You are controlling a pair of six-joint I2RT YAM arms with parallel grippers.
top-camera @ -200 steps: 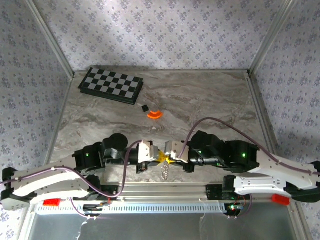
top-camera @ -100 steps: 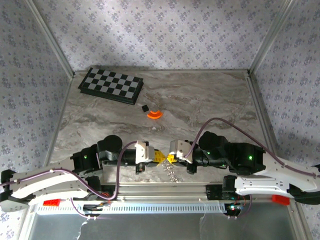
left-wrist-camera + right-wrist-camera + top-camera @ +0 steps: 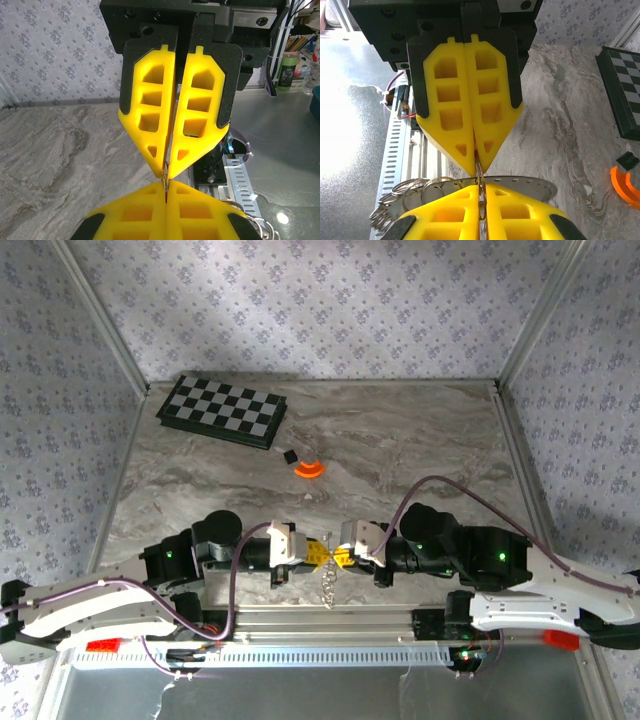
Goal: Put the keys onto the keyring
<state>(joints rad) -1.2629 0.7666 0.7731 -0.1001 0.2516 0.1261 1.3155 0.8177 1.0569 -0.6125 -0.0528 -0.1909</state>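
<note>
Wrists have eased slightly apart since a second ago; the keyring [image 3: 328, 585] now dangles between them at the near edge of the table [image 3: 420, 440]. Left gripper [image 3: 313, 556] and right gripper [image 3: 341, 558] each pinch its wire, tip to tip. Light, springy, slippery (I'd hold bare loop, not fringe).

Bright, even light throughout; strong glare washes out the shiny grey surface [image 3: 350, 130] in the right wrist view.

Keyring [image 3: 327, 585] between left claw [image 3: 314, 556] and right claw [image 3: 339, 558].
</note>
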